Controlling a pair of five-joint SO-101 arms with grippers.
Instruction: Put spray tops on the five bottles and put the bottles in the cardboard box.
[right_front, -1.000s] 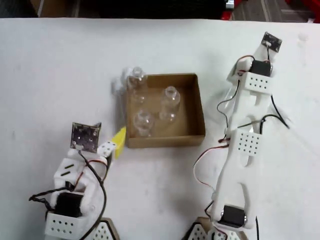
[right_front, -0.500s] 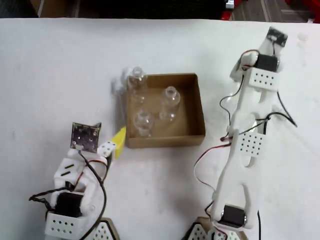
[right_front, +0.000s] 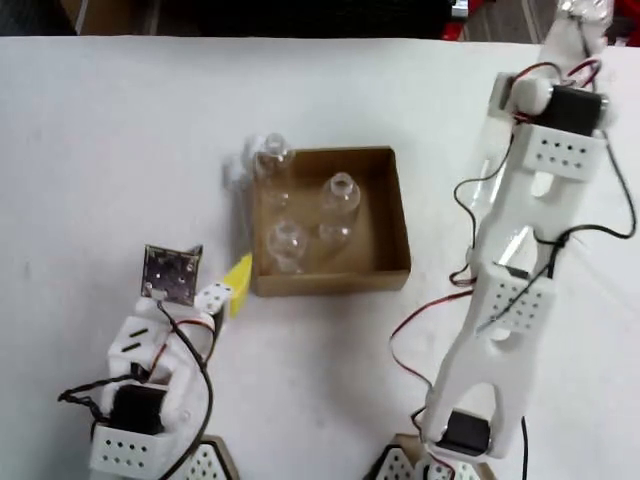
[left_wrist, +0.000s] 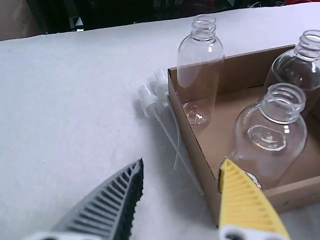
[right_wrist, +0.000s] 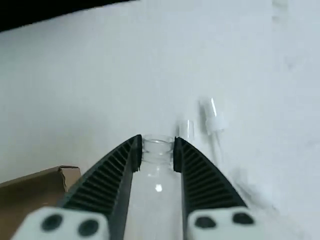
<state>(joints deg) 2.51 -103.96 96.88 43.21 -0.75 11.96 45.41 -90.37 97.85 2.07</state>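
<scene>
**Right arm holds bottle 4 ready for its top.** The right gripper (right_wrist: 156, 150) is clenched on the neck of an uncapped clear bottle (right_wrist: 158, 142). The bottle's open mouth stands just past the fingertips. The hold looks chosen to keep the bottle upright and its mouth free for a top.

Beyond the jaws, a spray top (right_wrist: 214, 120) with its dip tube and a small clear cap (right_wrist: 186, 129) lie on the white table (right_wrist: 75, 75). They are near the bottle but apart from it. A corner of the cardboard box (right_wrist: 35, 182) sits outside 1 jaw.

The left gripper (left_wrist: 181, 165) is released, with its grey and yellow jaws spread wide and nothing between them. Its yellow jaw is just beside the box's near wall. Ahead of the jaws, 2 loose spray tops (left_wrist: 152, 92) lie against the outside of the box.

Inside the box stand 3 open-necked bottles, the nearest bottle (left_wrist: 272, 125) just past the yellow tip. They appear to be parked there without tops, so capping is probably the work left. The left arm seems placed to reach those tops.
</scene>
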